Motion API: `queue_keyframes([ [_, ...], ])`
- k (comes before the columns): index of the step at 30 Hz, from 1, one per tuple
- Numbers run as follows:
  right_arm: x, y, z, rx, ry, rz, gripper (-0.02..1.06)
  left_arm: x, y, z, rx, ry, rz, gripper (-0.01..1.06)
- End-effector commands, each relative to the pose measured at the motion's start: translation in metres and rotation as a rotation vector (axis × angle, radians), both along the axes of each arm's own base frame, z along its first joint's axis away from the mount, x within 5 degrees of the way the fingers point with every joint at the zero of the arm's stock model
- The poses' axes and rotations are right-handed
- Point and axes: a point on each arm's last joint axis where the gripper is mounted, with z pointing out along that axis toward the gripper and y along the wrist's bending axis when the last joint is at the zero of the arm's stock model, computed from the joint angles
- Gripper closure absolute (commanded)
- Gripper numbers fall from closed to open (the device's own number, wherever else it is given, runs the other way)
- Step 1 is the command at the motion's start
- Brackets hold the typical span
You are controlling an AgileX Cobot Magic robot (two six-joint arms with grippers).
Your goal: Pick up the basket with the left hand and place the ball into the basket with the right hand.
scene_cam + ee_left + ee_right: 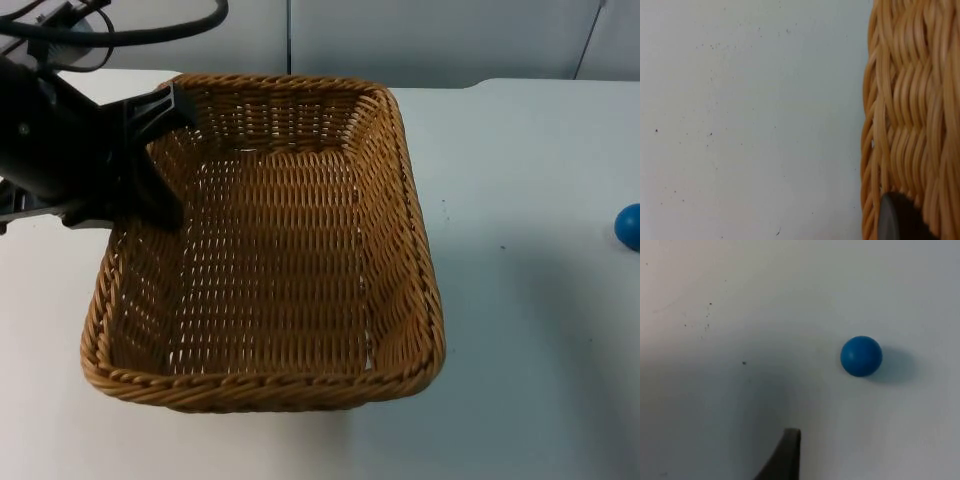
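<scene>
A large woven wicker basket (270,250) sits in the middle of the top view, with nothing inside it. My left gripper (163,150) is shut on the basket's left wall near the far corner. In the left wrist view one black fingertip (895,220) presses against the basket's woven wall (912,100). A small blue ball (630,226) rests on the white table at the far right, well apart from the basket. My right gripper (789,457) hangs over the table a short way from the ball (861,356), not touching it.
White table (530,330) surrounds the basket, with open room between it and the ball. The grey partition wall (440,35) closes off the back edge. A few dark specks mark the table surface.
</scene>
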Motion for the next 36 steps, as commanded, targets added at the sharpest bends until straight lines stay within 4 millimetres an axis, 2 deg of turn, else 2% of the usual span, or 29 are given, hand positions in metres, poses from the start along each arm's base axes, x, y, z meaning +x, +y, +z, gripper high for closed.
queue_keyframes([
  [1, 0.016, -0.001, -0.005, -0.006, 0.005, 0.019, 0.16, -0.001, -0.001, 0.006, -0.028, -0.002, 0.007, 1.05],
  [2, 0.024, 0.000, -0.009, -0.007, 0.016, 0.029, 0.16, -0.001, -0.001, 0.006, -0.028, -0.002, 0.007, 1.05],
  [3, 0.024, 0.000, -0.009, -0.007, 0.016, 0.029, 0.16, -0.001, -0.001, 0.006, -0.028, -0.002, 0.007, 1.05],
  [7, 0.059, 0.000, -0.029, -0.014, 0.080, 0.051, 0.16, -0.001, -0.001, 0.006, -0.028, -0.002, 0.007, 1.05],
  [8, 0.059, 0.000, -0.029, -0.014, 0.080, 0.051, 0.16, -0.001, -0.001, 0.006, -0.028, -0.002, 0.007, 1.05],
  [11, 0.083, -0.003, -0.052, -0.026, 0.133, 0.067, 0.19, -0.001, -0.001, 0.006, -0.027, -0.004, 0.005, 1.05],
  [13, 0.087, -0.004, -0.059, -0.026, 0.148, 0.064, 0.20, -0.001, -0.001, 0.006, -0.027, -0.004, 0.005, 1.05],
  [16, 0.100, -0.016, -0.087, -0.028, 0.221, 0.057, 0.20, -0.001, -0.001, 0.006, -0.022, -0.010, -0.002, 1.05],
  [17, 0.100, -0.016, -0.087, -0.028, 0.221, 0.057, 0.20, -0.001, -0.001, 0.006, -0.022, -0.010, -0.002, 1.05],
  [21, 0.111, -0.018, -0.115, -0.034, 0.270, 0.074, 0.20, -0.001, -0.001, 0.006, -0.021, -0.013, 0.000, 1.05],
  [22, 0.111, -0.018, -0.115, -0.034, 0.270, 0.074, 0.20, -0.001, -0.001, 0.006, -0.021, -0.013, 0.000, 1.05],
  [28, 0.121, -0.017, -0.150, -0.018, 0.338, 0.072, 0.20, -0.001, 0.000, 0.006, -0.018, -0.017, 0.001, 1.05],
  [36, 0.127, -0.018, -0.172, -0.017, 0.334, 0.065, 0.25, 0.000, 0.000, 0.006, -0.014, -0.022, 0.007, 1.05],
])
